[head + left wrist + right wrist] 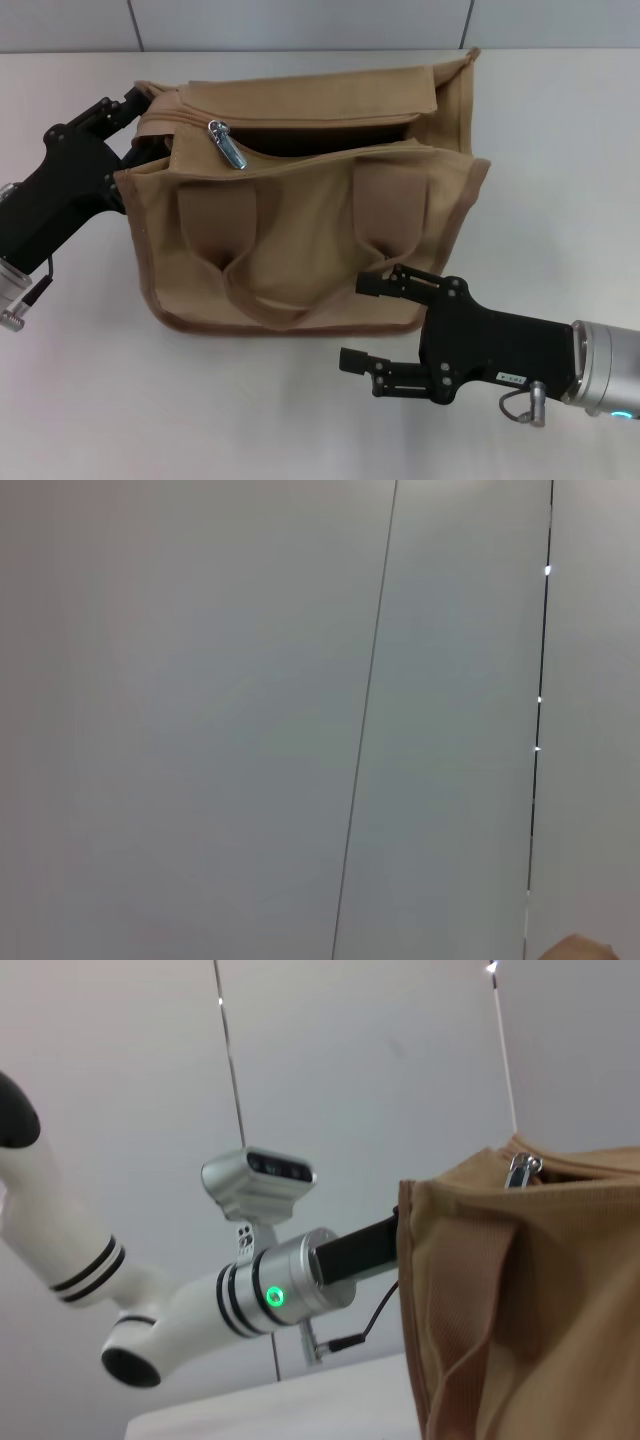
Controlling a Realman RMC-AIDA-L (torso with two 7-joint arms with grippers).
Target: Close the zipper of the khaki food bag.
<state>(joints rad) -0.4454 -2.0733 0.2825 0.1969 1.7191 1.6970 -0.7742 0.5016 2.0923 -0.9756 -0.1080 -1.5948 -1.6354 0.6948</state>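
From the head camera, the khaki food bag [310, 200] stands on a pale, smooth table [560, 150]. It is a boxy canvas tote with soft matte cloth, darker brown binding along its edges, and one looped strap handle drooping down its front face. Its top gapes open, showing a dark hollow inside. The zipper [228, 144] runs along the near lip of that opening, and its small shiny metal pull lies at the bag's left end.

The left gripper [140, 100] is black and angular, pressed against the bag's upper left corner, close beside the pull; its fingers reach into the fabric there, and whether they are clamped or apart cannot be told. Its arm slopes down and away from the bag toward the left.

The right gripper [372, 322] hovers just in front of the bag's lower front edge, near the right side of its handle, well apart from the pull. Its two black fingers are spread apart with nothing between them. The arm runs off to the right, black link then silver cuff.

The left wrist camera shows only a plain grey wall with thin seams.

The right wrist camera shows the bag's [520, 1300] canvas side, the pull [521, 1168] at its top edge, and the left arm's white and silver links beside it.
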